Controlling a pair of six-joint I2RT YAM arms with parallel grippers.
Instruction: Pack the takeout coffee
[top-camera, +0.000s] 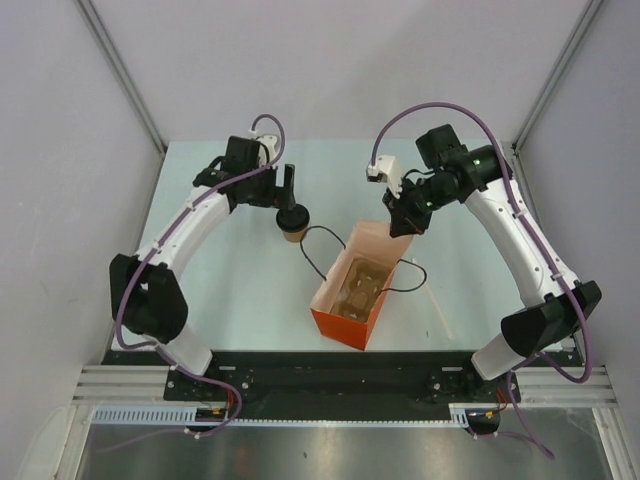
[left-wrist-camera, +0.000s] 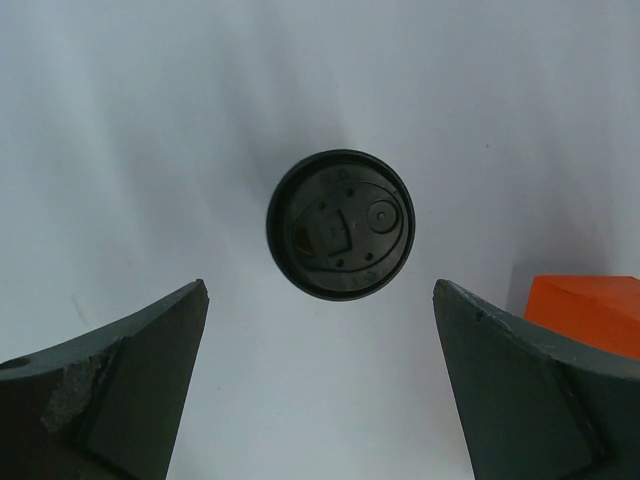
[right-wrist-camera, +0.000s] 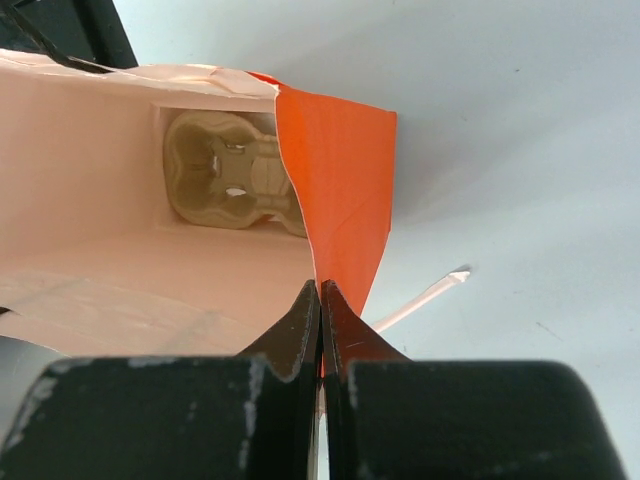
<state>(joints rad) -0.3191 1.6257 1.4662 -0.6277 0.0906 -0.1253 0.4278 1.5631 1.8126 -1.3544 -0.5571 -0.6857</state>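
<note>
The takeout coffee (top-camera: 293, 224), a small tan paper cup with a round black lid (left-wrist-camera: 341, 223), stands upright on the table left of the orange paper bag (top-camera: 352, 292). My left gripper (top-camera: 289, 200) hangs straight above the cup, apart from it. It is open, and in the left wrist view (left-wrist-camera: 318, 287) the lid shows beyond its spread fingers (left-wrist-camera: 130, 390). My right gripper (top-camera: 405, 222) is shut on the far right rim of the bag (right-wrist-camera: 340, 180), pinching the paper wall between its fingertips (right-wrist-camera: 321, 292). The bag's mouth stands open.
A moulded pulp cup carrier (right-wrist-camera: 228, 185) lies at the bottom of the bag. Black cord handles (top-camera: 318, 243) loop out onto the table on both sides of the bag. A thin white straw (top-camera: 437, 311) lies to the bag's right. Grey walls enclose the table.
</note>
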